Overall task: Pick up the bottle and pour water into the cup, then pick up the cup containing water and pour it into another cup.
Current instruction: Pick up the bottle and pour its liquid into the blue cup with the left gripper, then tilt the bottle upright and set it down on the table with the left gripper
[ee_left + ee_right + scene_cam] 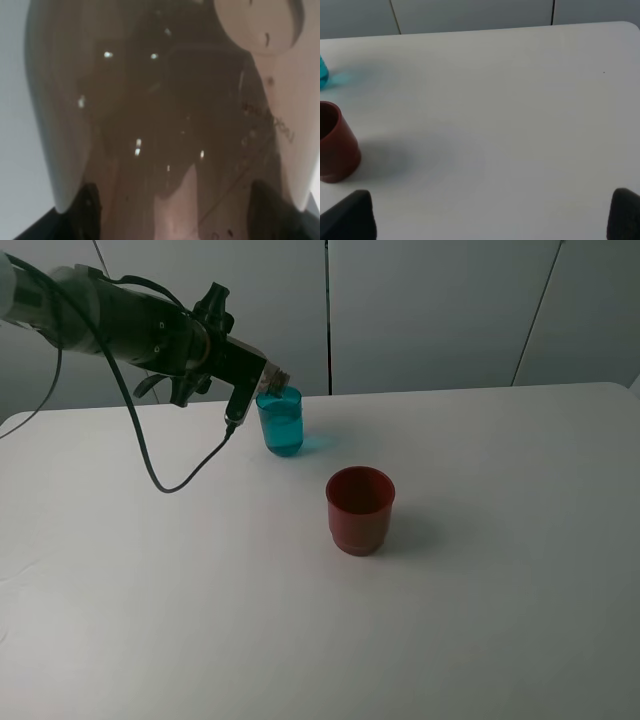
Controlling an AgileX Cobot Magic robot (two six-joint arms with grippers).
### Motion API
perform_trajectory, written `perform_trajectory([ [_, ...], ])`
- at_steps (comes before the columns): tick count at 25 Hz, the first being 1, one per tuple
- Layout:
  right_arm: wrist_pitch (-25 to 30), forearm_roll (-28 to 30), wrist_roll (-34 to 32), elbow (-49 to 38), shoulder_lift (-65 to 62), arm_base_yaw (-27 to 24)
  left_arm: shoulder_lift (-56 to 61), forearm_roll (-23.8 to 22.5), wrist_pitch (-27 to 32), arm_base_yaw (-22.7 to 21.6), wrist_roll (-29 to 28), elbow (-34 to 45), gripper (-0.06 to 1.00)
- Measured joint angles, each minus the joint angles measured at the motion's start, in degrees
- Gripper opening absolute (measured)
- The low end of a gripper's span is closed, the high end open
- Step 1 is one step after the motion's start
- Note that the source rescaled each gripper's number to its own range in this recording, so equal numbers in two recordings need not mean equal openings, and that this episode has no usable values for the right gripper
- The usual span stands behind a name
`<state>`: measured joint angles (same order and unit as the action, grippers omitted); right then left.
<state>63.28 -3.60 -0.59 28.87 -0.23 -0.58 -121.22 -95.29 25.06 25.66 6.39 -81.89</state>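
My left gripper (250, 370) is shut on the smoky grey-brown bottle (274, 377) and holds it tipped far over, its threaded neck at the rim of the teal cup (281, 422). The teal cup stands upright at the table's back centre. The bottle's body fills the left wrist view (165, 125), between the dark fingers (90, 207). The dark red cup (360, 508) stands upright in front of and to the right of the teal one, and also shows in the right wrist view (335, 145). My right gripper (487, 217) is open and empty above bare table, out of the exterior high view.
The white table (500, 590) runs to a pale wall at the back. A black cable (150, 465) hangs from the left arm and loops down to the table left of the teal cup. A sliver of the teal cup (322, 72) shows in the right wrist view.
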Motion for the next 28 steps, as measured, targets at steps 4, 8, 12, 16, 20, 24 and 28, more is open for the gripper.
perform_trajectory([
  [4,0.00,0.00,0.00,0.00,0.00,0.00,0.00,-0.54,0.00,0.00,0.00,0.00,0.00],
  [8,0.00,0.00,0.00,0.00,0.00,0.00,0.00,-0.80,-0.08,0.00,0.21,0.00,0.00],
  [12,0.00,0.00,0.00,0.00,0.00,0.00,0.00,-0.80,-0.22,0.00,0.10,0.00,0.00],
  [16,0.00,0.00,0.00,0.00,0.00,0.00,0.00,-0.80,-0.22,0.00,-0.14,0.00,0.00],
  [20,0.00,0.00,0.00,0.00,0.00,0.00,0.00,-0.70,-0.22,0.00,-1.65,0.00,0.00],
  [24,0.00,0.00,0.00,0.00,0.00,0.00,0.00,0.48,-0.01,0.00,-3.96,0.00,0.00],
  [28,0.00,0.00,0.00,0.00,0.00,0.00,0.00,0.97,0.21,0.00,-7.73,0.00,0.00],
])
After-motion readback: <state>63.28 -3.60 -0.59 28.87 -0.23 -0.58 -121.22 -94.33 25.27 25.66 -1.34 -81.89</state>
